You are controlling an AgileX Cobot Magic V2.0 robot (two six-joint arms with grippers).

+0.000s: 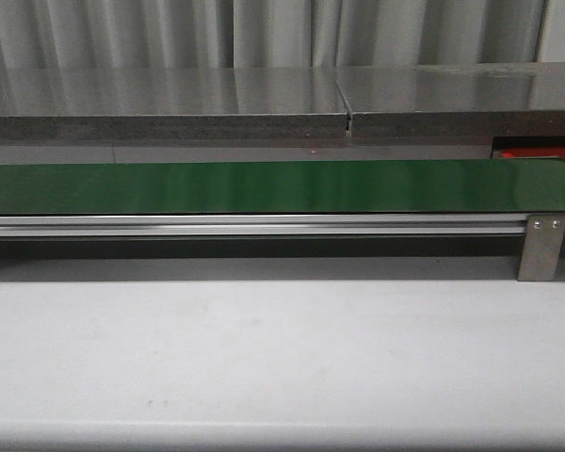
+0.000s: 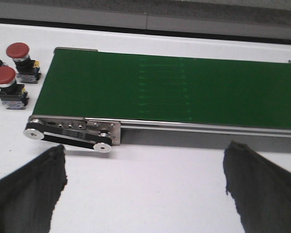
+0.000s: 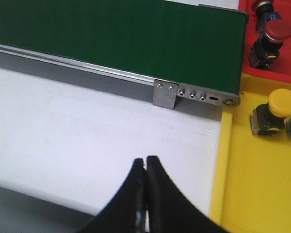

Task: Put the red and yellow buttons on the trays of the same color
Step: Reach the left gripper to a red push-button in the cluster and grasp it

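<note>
A: Start at the tools. What are they doing?

B: The left tool is spread wide with nothing in it, hanging over bare white bench just short of the green belt. The right tool has its fingers pressed together, also holding nothing.

A: And the buttons?

B: Off the belt's left end, around ten o'clock from the left tool, two red buttons stand upright on the bench; a sliver of a yellow one shows at the picture's edge. At the right end, roughly two o'clock from the right tool, a yellow button already sits on the yellow tray, and a red button on the red tray.

A: How would they handle?

B: Probably hard plastic, light, rigid. The domed caps look slick, so I'd pinch the squarish black base instead.

A: Surroundings?

B: The belt is bare, and in the front view so is the bench before it. There's a grey ledge and a curtain behind.
</note>
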